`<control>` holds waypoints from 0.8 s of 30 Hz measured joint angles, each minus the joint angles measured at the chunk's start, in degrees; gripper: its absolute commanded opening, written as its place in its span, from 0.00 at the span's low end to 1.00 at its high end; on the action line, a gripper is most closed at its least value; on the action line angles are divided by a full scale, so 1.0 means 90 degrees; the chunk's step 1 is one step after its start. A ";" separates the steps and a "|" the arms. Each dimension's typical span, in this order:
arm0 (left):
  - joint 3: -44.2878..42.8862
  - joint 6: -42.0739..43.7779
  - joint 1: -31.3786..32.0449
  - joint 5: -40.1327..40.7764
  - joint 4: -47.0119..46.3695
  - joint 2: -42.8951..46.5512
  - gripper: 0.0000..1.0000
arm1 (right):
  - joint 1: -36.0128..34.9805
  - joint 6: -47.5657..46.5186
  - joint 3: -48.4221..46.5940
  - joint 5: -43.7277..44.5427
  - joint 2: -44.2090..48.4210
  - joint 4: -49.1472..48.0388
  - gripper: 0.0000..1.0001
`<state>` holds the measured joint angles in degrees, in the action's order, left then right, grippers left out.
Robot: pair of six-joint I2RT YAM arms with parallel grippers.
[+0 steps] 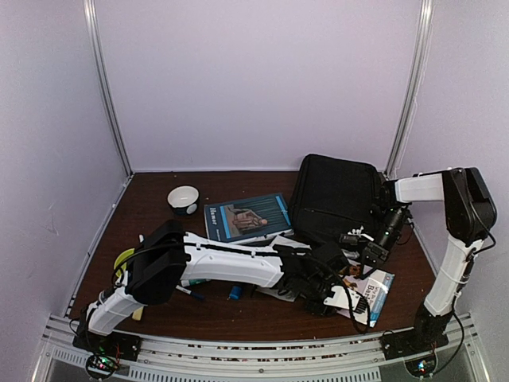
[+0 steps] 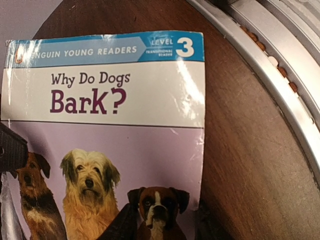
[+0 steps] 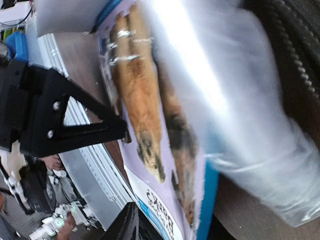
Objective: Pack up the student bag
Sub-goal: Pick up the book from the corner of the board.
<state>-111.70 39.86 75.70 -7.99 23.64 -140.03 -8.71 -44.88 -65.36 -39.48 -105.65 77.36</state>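
We count one student bag [image 1: 334,199] lying at the table's [image 1: 151,208] back right, two books, a blue one [image 1: 246,216] and a dog reader [image 2: 105,150], and one white bowl [image 1: 184,199]. The left gripper [image 1: 332,296] and right gripper [image 1: 363,259] both meet the reader; we cannot tell whether either grips it.

You have the student bag [image 1: 334,195], black and soft, lying flat at the far right.
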 measured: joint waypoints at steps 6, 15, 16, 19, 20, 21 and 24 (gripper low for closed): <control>0.0092 -0.0061 0.0000 0.0027 -0.0170 0.0027 0.53 | -0.0024 0.0493 0.0049 0.0260 0.0012 -0.0325 0.07; 0.1690 -0.0393 -0.0034 0.0542 -0.1549 0.0845 0.95 | -0.0090 0.0828 0.0206 0.0733 0.1190 -0.0233 0.00; 0.2050 -0.0498 -0.0063 0.0561 -0.1634 0.1110 0.97 | -0.0107 0.0811 0.0209 0.0782 0.1413 -0.0155 0.00; 0.2480 -0.0765 -0.0168 0.0444 -0.1649 0.1736 0.97 | -0.0168 0.0695 0.0206 0.0840 0.2028 0.0124 0.00; 0.2526 -0.0850 -0.0199 0.0408 -0.1656 0.1972 0.96 | -0.0180 0.0675 0.0202 0.0872 0.2178 0.0204 0.00; 0.2574 -0.0937 -0.0223 0.0359 -0.1688 0.2256 0.95 | -0.0206 0.0648 0.0172 0.0933 0.2363 0.0323 0.00; 0.2744 -0.1180 -0.0291 0.0233 -0.1814 0.3164 0.92 | -0.0255 0.0578 -0.0061 0.1107 0.2730 0.0675 0.00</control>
<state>-87.00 29.23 73.08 -5.89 7.31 -111.55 -11.00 -39.68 -65.91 -29.52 -81.08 83.44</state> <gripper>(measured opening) 0.943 0.047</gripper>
